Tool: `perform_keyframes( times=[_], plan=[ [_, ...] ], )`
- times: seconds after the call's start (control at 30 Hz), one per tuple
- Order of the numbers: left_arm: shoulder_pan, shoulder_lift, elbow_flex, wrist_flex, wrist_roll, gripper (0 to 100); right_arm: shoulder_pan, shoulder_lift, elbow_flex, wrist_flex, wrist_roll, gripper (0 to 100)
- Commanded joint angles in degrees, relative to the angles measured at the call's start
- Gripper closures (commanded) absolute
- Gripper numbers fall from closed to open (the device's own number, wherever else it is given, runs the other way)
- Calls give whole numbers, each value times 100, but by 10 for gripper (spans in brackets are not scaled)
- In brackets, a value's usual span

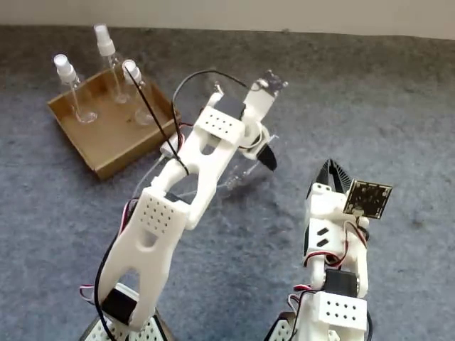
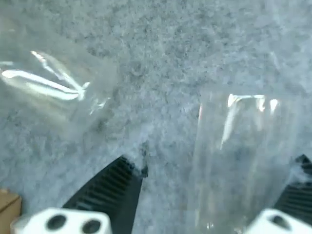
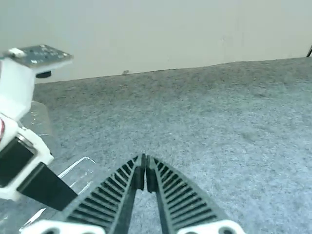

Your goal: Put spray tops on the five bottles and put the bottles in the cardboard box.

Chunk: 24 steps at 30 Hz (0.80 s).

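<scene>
Well, three bottles (image 1: 114, 67) with white spray tops stand upright in the cardboard box (image 1: 124, 160), which sits at the far left of the grey carpet (image 1: 370, 92). By that count, three of the five look finished and two are left to do.

Those two seem to be out on the carpet in the middle of the scene, right of the box and nearer. In the left wrist view a clear bottle (image 2: 243, 146) lies between the fingers of the left gripper (image 2: 219, 168), closer to one finger than the other. A second clear bottle (image 2: 48, 92) lies just beyond it, apart from the gripper. I cannot tell whether either one has a spray top, but a loose top lies by the box's right corner, partly behind the left arm.

The left gripper's jaws are spread wide around the first bottle with a gap on one side, so they straddle it and do not pinch it. The left arm stretches out over the middle of the carpet, low above these bottles.

The right gripper (image 3: 145, 170) is at the near right, well apart from the box, its jaws pressed together with nothing between them, pointing out over bare carpet.

As a judgement, the job is a little past halfway: both loose bottles need tops, if they lack them, and then a place in the box
</scene>
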Motion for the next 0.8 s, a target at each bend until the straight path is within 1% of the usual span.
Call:
perform_keyframes(
  times=[0.0,0.17,0.23,0.37,0.4,0.77],
  plan=[
    [110,576,-1279,651,-668,645,75,13,998,13,62,994],
    [110,1024,-2527,1099,-738,848,75,13,998,13,62,994],
    [145,1121,-3037,1248,-738,889,75,13,998,22,62,994],
    [215,1235,-3996,1653,-738,880,66,13,998,22,62,994],
    [233,1209,-4057,1723,-738,875,66,13,998,22,62,994],
    [620,418,-4004,1820,-712,867,66,13,998,22,62,994]
  ],
)
